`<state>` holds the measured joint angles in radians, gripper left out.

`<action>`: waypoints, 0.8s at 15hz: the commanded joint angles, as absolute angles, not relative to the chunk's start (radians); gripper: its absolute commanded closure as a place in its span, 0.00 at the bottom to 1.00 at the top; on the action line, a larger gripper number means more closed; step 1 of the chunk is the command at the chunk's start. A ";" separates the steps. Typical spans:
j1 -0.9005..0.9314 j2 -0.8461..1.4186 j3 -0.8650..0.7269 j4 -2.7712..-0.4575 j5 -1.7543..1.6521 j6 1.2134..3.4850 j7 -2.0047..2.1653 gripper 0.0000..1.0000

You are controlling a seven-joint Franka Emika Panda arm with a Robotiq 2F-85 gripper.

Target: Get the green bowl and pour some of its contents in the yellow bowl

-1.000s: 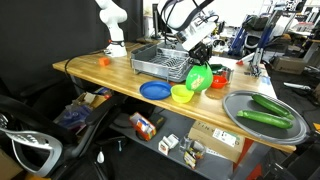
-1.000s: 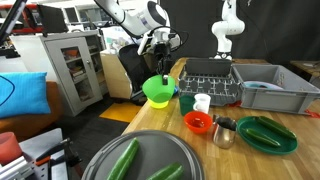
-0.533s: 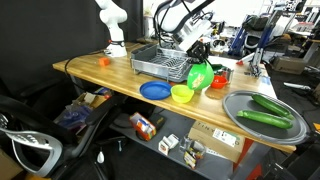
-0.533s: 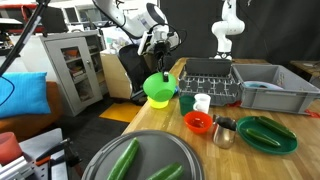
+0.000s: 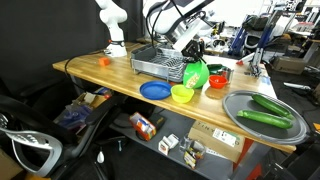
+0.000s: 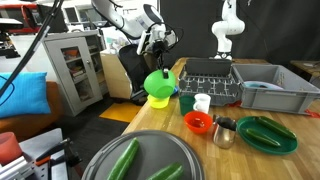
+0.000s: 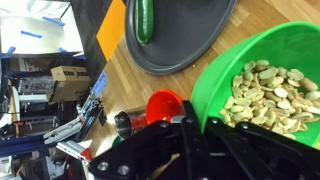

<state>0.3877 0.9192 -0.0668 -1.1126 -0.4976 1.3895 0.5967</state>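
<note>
My gripper [image 5: 192, 50] is shut on the rim of the green bowl [image 5: 197, 74] and holds it tilted in the air above the table. The same bowl shows in an exterior view [image 6: 159, 83] and in the wrist view [image 7: 262, 82], where it is full of pale nut-like pieces [image 7: 268, 97]. The gripper [image 7: 190, 132] pinches the bowl's near edge. The yellow bowl [image 5: 182, 94] sits on the table just below the green bowl; it is mostly hidden behind the green bowl in an exterior view [image 6: 160, 101].
A blue plate [image 5: 155, 90] lies beside the yellow bowl. A dish rack [image 5: 160, 64] stands behind. A red bowl [image 5: 217, 80], a metal cup [image 6: 224, 131], a white cup [image 6: 202, 102] and a dark green cup [image 6: 186, 102] stand nearby. A grey round tray [image 5: 262, 111] holds cucumbers [image 5: 264, 117].
The gripper has lifted the green bowl a little higher and tilted it more steeply over the yellow bowl.
</note>
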 commanded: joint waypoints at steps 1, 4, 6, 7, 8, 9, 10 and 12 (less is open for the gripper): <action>0.409 0.962 -0.089 -1.038 -0.519 1.328 0.566 0.99; 0.419 0.984 -0.094 -1.011 -0.531 1.311 0.566 0.99; 0.424 1.002 -0.098 -0.993 -0.539 1.310 0.566 0.99; 0.428 1.011 -0.101 -0.985 -0.543 1.308 0.566 0.99; 0.432 1.020 -0.105 -0.975 -0.548 1.307 0.567 0.99; 0.437 1.028 -0.109 -0.968 -0.554 1.305 0.567 0.99; 0.442 1.035 -0.113 -0.961 -0.562 1.303 0.566 0.99; 0.453 1.049 -0.120 -0.943 -0.576 1.289 0.565 0.99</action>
